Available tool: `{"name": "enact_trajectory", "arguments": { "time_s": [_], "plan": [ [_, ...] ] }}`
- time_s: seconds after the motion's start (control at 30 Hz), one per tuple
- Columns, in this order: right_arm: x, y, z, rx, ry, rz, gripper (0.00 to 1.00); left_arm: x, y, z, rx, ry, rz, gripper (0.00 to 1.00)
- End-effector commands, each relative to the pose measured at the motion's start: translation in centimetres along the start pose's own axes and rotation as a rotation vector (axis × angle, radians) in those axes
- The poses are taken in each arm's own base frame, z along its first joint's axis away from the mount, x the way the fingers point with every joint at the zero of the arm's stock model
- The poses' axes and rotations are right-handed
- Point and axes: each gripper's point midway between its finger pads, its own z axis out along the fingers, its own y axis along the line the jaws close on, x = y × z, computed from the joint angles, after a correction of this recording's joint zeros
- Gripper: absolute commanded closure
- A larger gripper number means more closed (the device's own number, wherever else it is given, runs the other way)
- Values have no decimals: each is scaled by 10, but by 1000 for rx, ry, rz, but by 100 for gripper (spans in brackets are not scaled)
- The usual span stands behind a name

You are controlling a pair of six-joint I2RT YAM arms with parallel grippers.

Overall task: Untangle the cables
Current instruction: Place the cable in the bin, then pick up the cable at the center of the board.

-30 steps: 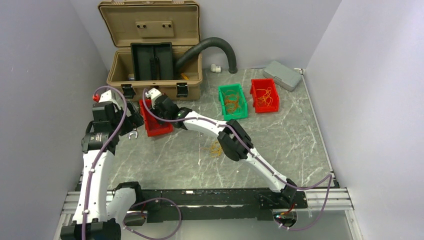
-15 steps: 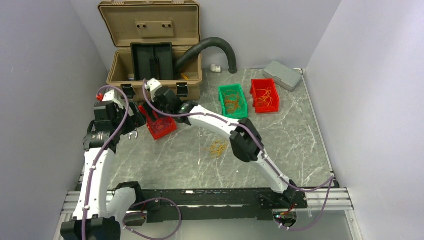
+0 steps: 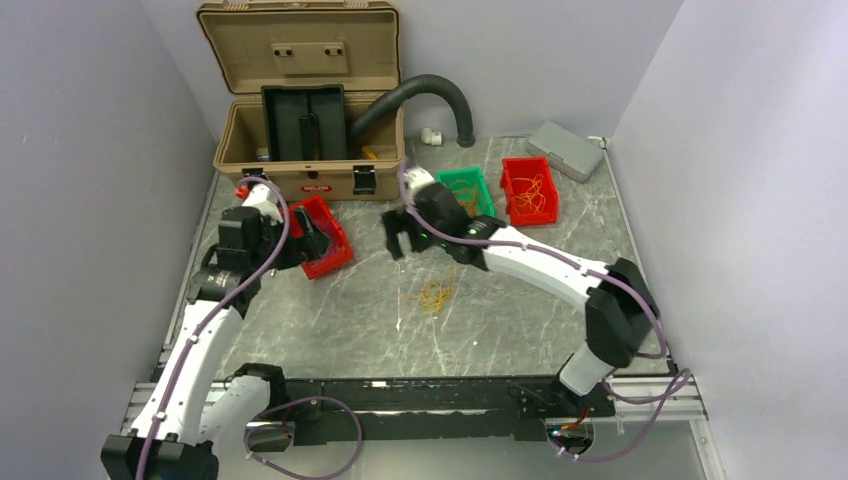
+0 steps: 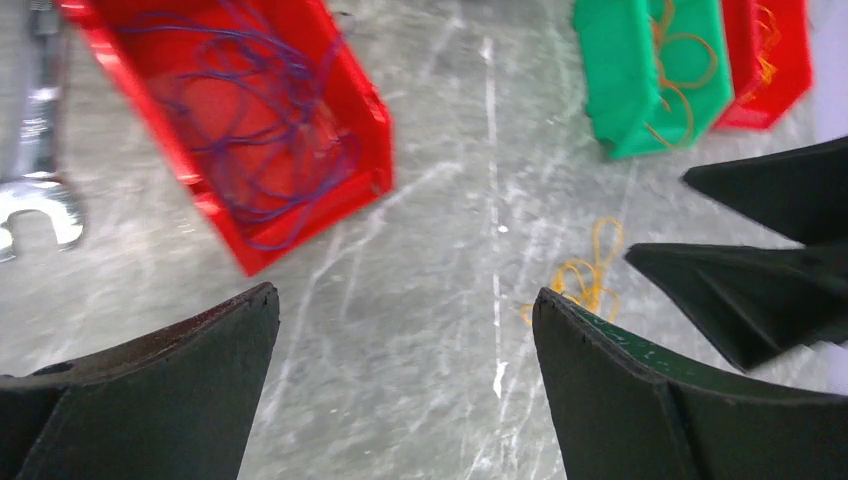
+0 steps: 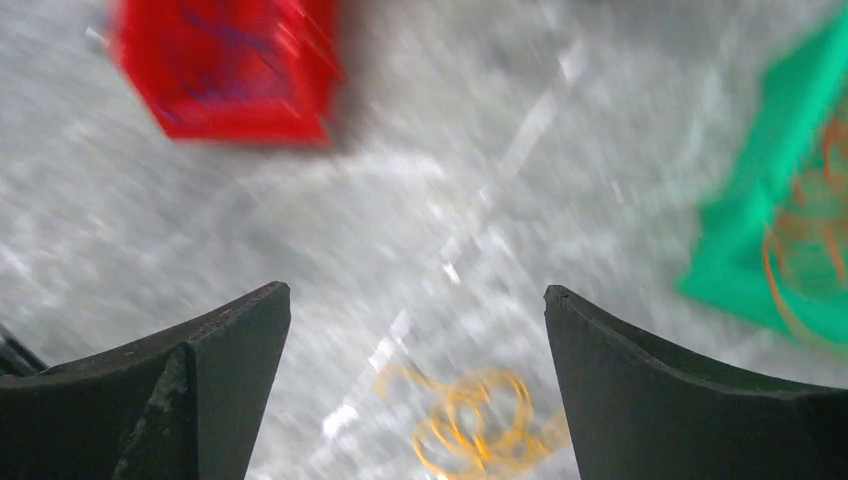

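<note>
Cables [image 3: 435, 295]: one small loose knot of hair-thin yellow-orange wire. It lies on the bare bench [image 3: 330, 320] near the middle, apart from every bin. More strands lie in three bins: dark purple in the left-hand red bin [image 3: 325, 240], orange in the green bin [image 3: 465, 200], orange-yellow in the right-hand red bin [image 3: 528, 190].

Handling, by judgement: almost weightless, limp, springy in its loops, apt to slip from a pad and snag on itself. Best pinched at an outlying loop or free end, not the dense centre.

Right claw [image 5: 415, 292]: jaws spread wide, empty, above the bench, with the knot framed between its fingers.

Left claw [image 4: 400, 300]: jaws wide, empty, beside the left-hand red bin.
</note>
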Motion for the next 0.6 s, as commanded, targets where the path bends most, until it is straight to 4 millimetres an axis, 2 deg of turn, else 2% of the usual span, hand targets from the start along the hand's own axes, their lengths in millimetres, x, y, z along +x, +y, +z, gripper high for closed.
{"name": "enact_trajectory", "arguments": {
  "time_s": [0.0,0.03,0.1,0.2,0.33,0.57],
  "plan": [
    [79,-48,-40,64,148,172,0,16,-46,10,204,-7,9,1],
    [88,-55,-52,69,150,195,0,24,-58,12,251,5,18,1],
    [112,-69,-63,89,182,237,0,35,-74,16,318,19,38,1],
    [141,-84,-67,121,238,285,0,50,-85,24,343,50,75,1],
    [162,-87,-56,104,281,349,0,56,-85,32,318,67,124,1],
    [185,-75,-21,51,345,477,0,53,-77,26,282,28,144,0]
  ]
}}
